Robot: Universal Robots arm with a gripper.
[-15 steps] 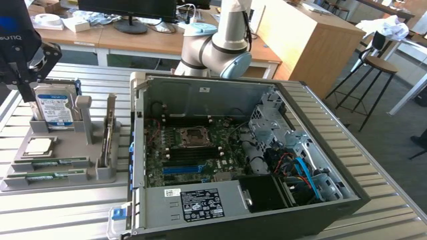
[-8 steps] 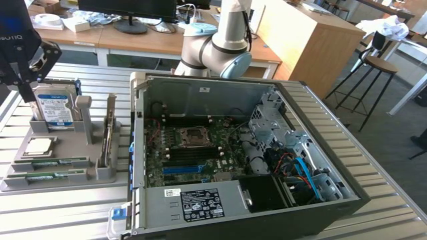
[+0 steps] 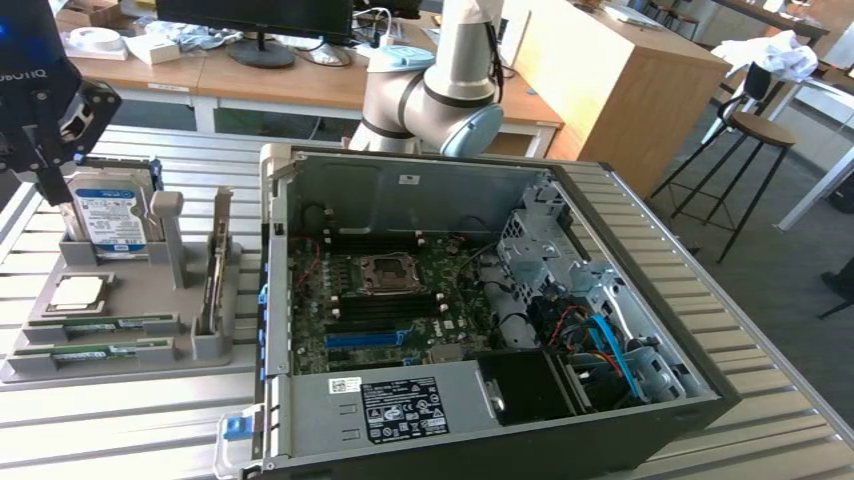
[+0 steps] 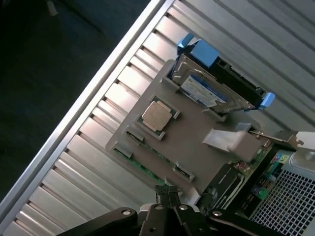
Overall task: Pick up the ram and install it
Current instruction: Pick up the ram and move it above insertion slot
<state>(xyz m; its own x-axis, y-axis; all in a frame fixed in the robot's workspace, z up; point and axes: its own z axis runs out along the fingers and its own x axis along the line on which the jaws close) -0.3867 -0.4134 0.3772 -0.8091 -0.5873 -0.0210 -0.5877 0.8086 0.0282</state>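
Exterior view: The gripper (image 3: pixel 56 196) hangs above the front of the grey parts holder (image 3: pixel 200 345), over the ram and CPU, well apart from the open computer case (image 3: pixel 641 250). Its jaws are fully closed and hold nothing. The ram (image 3: pixel 94 352) stands on its long edge in the holder's outermost slot, at the edge farthest from the hard drive. A second ram stick (image 3: pixel 114 322) stands parallel just beside it, next to the CPU (image 3: pixel 78 292). Which of the two is intended cannot be confirmed; the outer one is my reading. The motherboard (image 3: pixel 387 300) sits exposed inside the case.

Wrist view: The gripper (image 4: pixel 168 194) shows its fingers pressed together, empty, above the holder (image 4: pixel 192 132). The ram (image 4: pixel 140 167) runs along the holder's edge, the second stick (image 4: pixel 157 153) inboard of it, then the CPU (image 4: pixel 156 115) and the hard drive (image 4: pixel 204 88).

Handling assessment: The ram looks light, thin and rigid, but likely fragile under bending or a twisting grip. The best hold appears to be across its two long faces near mid-length, clear of the contact edge.
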